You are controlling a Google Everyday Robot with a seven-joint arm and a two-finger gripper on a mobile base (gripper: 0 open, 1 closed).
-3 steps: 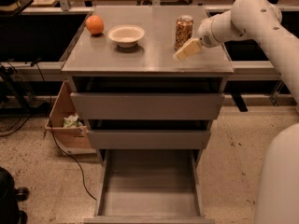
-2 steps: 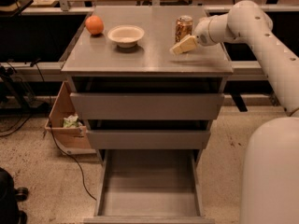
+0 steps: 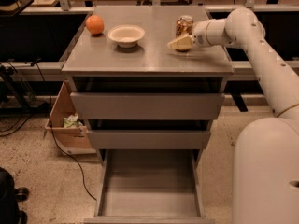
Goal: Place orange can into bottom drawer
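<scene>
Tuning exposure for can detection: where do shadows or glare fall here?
Camera view: cabinet top shows soft sheen, no harsh glare; bowl casts a small shadow toward the camera; orange can, at the gripper on the back right, is lit; bottom drawer floor is dimmer.

The cabinet top (image 3: 140,57) carries an orange fruit (image 3: 95,24), a white bowl (image 3: 126,34) beside it, and the orange can (image 3: 184,26) at back right. The gripper (image 3: 180,43) hangs low over the surface, just before the can.

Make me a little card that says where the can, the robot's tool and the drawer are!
orange can: upright on the cabinet top, back right
tool: low beside the can, at its front
bottom drawer: pulled open, no can inside yet
also on top: orange fruit at back left, white bowl next to it
</scene>
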